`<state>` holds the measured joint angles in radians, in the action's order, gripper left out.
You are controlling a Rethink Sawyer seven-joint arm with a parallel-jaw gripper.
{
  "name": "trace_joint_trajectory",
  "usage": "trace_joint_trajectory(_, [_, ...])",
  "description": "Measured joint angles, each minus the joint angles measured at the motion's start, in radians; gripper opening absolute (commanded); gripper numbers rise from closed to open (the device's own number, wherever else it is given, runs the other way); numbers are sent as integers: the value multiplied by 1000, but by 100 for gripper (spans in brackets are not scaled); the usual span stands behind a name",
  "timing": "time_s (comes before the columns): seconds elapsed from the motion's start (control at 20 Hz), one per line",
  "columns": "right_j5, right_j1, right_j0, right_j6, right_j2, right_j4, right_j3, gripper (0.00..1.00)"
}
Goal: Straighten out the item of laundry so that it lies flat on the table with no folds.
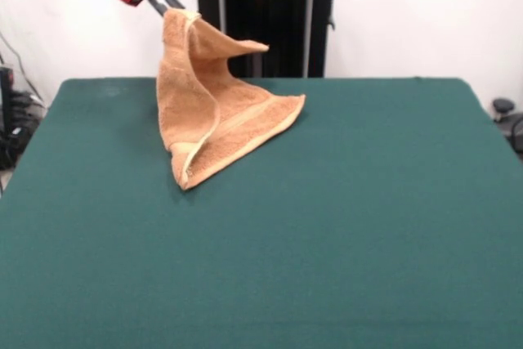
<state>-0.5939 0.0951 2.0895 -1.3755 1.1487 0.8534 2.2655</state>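
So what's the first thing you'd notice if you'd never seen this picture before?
The orange-tan towel stands out first: one corner is lifted high in the air at the upper left, while its lower edge drags on the green table. Next comes the red gripper, pinching that top corner at the picture's top left. Behind them, a black pedestal stands against the white wall.
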Motion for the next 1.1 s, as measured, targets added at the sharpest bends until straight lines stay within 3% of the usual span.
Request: trace_joint_trajectory(1.1, [-191,4,13,150,-6,-76,-144,0])
